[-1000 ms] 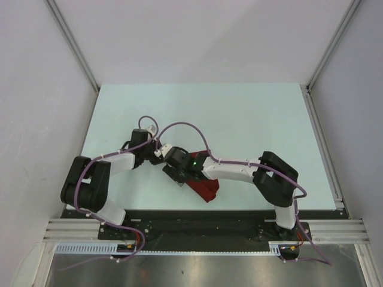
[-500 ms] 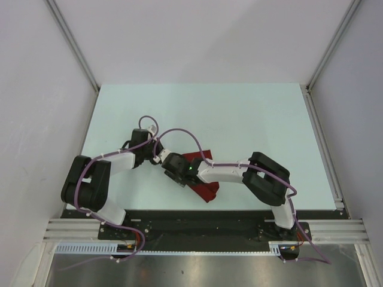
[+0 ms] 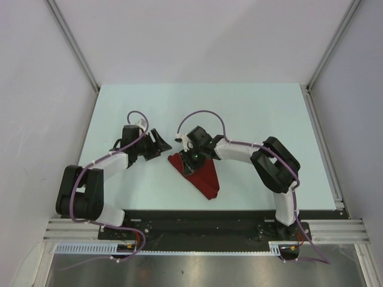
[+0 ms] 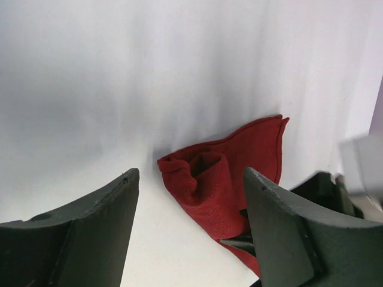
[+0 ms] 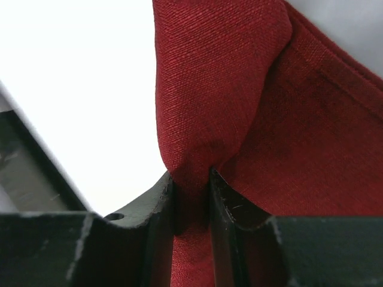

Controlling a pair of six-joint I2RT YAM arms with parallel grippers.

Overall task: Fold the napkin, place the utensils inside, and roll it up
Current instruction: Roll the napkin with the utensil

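The dark red napkin (image 3: 200, 177) lies crumpled in a rough triangle on the pale table, near its front middle. My right gripper (image 3: 187, 160) is at the napkin's far-left corner. In the right wrist view its jaws (image 5: 191, 176) are shut on a raised fold of the napkin (image 5: 227, 89). My left gripper (image 3: 161, 144) hovers just left of the cloth, open and empty. Its wrist view shows both fingers (image 4: 90, 233) spread wide, with the napkin (image 4: 221, 179) lying beyond them, its near end curled up. No utensils are in view.
The pale green table (image 3: 251, 113) is enclosed by white walls with metal rails at the left (image 3: 72, 42) and right (image 3: 326, 137). Purple cables (image 3: 203, 113) loop above both wrists. The arm bases sit on a black bar (image 3: 191, 218) at the front edge.
My left gripper has opened and drawn back to the left, away from the napkin. My right gripper has closed on a fold of the napkin and moved toward the far side.
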